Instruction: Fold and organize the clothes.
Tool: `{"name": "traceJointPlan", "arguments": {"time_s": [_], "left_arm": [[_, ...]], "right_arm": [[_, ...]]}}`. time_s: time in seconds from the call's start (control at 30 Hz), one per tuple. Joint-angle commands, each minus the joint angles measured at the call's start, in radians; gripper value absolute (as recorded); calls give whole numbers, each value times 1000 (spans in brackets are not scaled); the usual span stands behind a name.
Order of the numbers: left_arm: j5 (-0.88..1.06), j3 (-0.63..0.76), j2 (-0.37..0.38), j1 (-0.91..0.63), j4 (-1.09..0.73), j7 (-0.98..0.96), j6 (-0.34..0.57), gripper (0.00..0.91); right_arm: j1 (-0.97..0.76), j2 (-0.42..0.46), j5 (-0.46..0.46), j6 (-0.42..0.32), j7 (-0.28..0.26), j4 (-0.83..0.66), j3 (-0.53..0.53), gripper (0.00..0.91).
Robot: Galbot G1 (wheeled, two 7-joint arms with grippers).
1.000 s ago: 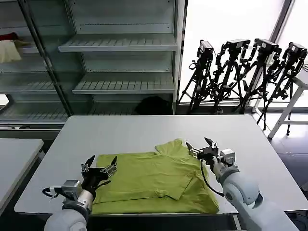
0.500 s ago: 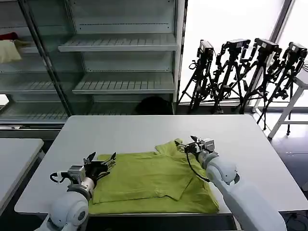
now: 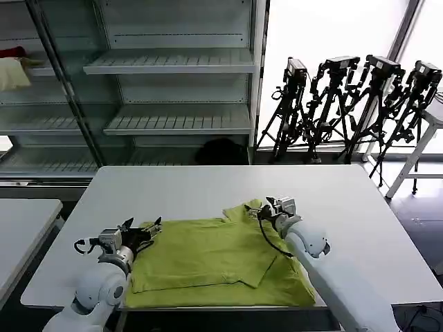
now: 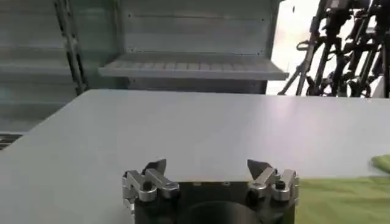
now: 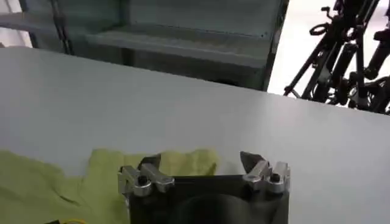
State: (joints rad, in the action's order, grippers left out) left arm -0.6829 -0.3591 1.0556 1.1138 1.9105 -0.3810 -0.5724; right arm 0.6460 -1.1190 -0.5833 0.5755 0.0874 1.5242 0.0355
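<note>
Left gripper [image 3: 143, 231]: lower left of the head view, at the left edge of the shirt; fingers spread apart with nothing between them. In the left wrist view [image 4: 207, 169] the two fingertips stand wide, bare tabletop beyond them.
Right gripper [image 3: 271, 207]: centre right of the head view, over the shirt's upper right part by a sleeve; fingers apart, nothing held. In the right wrist view [image 5: 200, 162] green cloth lies under and beside the open fingers.
Lime-green short-sleeved shirt of soft thin fabric [image 3: 218, 259]: flat on the table, lower centre of the head view, reaching close to the near edge; partly folded, with a layer doubled over across its middle. Sleeve at the upper right of the cloth, near the right gripper. In the right wrist view [image 5: 55, 182] it takes up the lower left; in the left wrist view [image 4: 341, 198] a strip shows at the lower right.
Large pale grey rectangular table [image 3: 208, 183]: bears the shirt; its far half is bare.
Second grey table [image 3: 21, 221]: left edge of the head view, apart from the main table.
Metal shelving unit with slatted grey shelves [image 3: 173, 62]: upper left and centre of the head view, behind the table.
Cream and red cloth bundle [image 3: 14, 69]: upper left corner of the head view, on a shelf.
Row of black tripods carrying camera gear [image 3: 360, 104]: upper right of the head view, standing before a bright window.
</note>
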Motion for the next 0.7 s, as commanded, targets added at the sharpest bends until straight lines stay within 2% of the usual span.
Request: {"name": "traceJointPlan", "arguments": {"time_s": [0.03,0.1,0.13,0.17,0.23,0.3,0.33,0.37,0.4,0.43,0.5,0.53,0.57,0.6,0.63,0.7], "left_arm": [[-10,-2,7,-26,-85,10,-5,907],[-12,-3,11,-27,-89,11,-5,826],[-13,-2,13,-26,-90,13,-4,766],[-12,-2,14,-26,-92,14,-4,746],[-12,-1,18,-26,-99,14,-4,645],[-13,-3,21,-27,-106,15,-4,453],[-14,-3,23,-27,-109,15,-4,292],[-16,-4,24,-27,-114,16,-4,181],[-17,-5,25,-26,-119,17,-4,10],[-18,-5,26,-25,-120,19,-3,10],[-17,-4,27,-22,-118,27,-2,10],[-16,-4,26,-18,-111,33,1,10],[-14,-2,25,-15,-108,36,3,0],[-11,-1,25,-12,-98,36,8,0],[-8,0,25,-9,-93,38,16,0],[4,2,23,-6,-88,49,32,0]], "right_arm": [[-15,-15,17,3,-9,-36,12,907],[-14,-16,17,3,-10,-36,11,907],[-13,-16,17,3,-12,-34,10,826],[-11,-15,17,2,-13,-33,9,786],[-8,-16,18,2,-14,-32,8,715],[-3,-14,26,2,-21,-31,7,665],[1,-14,32,2,-28,-30,4,645],[4,-13,32,2,-28,-29,4,645],[6,-13,32,2,-29,-28,4,625],[8,-13,37,2,-30,-26,4,605],[8,-13,38,1,-31,-25,3,484],[8,-12,38,1,-31,-24,3,333],[8,-12,38,1,-31,-23,2,232],[7,-12,38,-1,-32,-22,1,60],[7,-12,38,-2,-33,-21,0,0],[8,-11,38,-8,-35,-20,-1,0]]}}
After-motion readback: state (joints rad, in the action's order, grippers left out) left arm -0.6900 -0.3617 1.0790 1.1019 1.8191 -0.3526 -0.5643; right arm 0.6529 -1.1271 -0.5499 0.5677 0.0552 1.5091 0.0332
